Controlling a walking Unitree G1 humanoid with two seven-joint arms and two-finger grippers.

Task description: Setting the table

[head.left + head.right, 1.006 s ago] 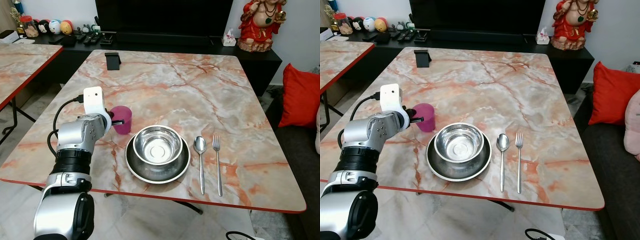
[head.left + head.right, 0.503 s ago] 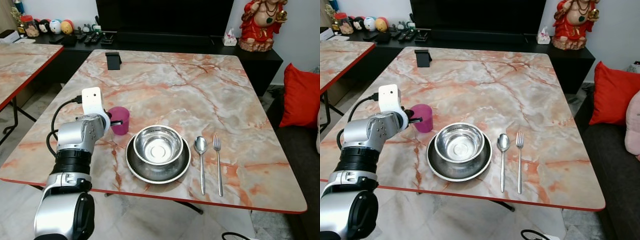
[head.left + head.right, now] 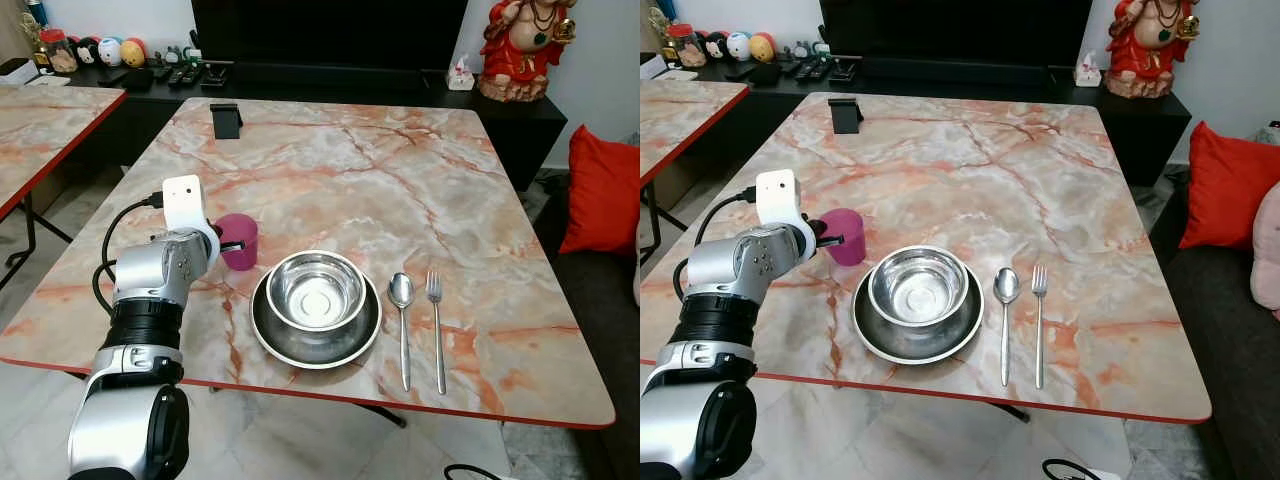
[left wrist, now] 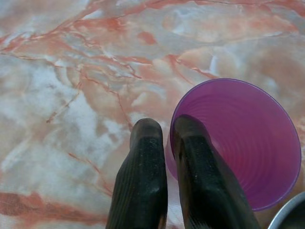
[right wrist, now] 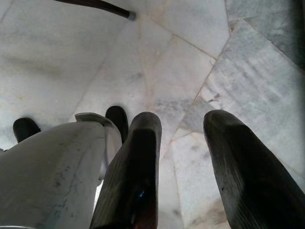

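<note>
Our left gripper (image 4: 164, 143) pinches the rim of the purple cup (image 4: 243, 143), one finger inside and one outside. The cup stands on the marble table (image 3: 420, 180), just beside the steel bowl (image 3: 315, 290) on its plate (image 3: 265, 335). Our right gripper (image 5: 183, 138) hangs with its fingers apart over the floor (image 5: 181, 52).

Behind the marble table (image 3: 330, 170), a long black cabinet (image 3: 500, 105) with a big black TV (image 3: 330, 30) on top. Right of the TV, a red statue (image 3: 525, 45) and a tissue box (image 3: 459, 76). Left of the TV, remotes (image 3: 185, 75) and round toys (image 3: 110, 50). Far right, a red cushion (image 3: 600, 190).
</note>
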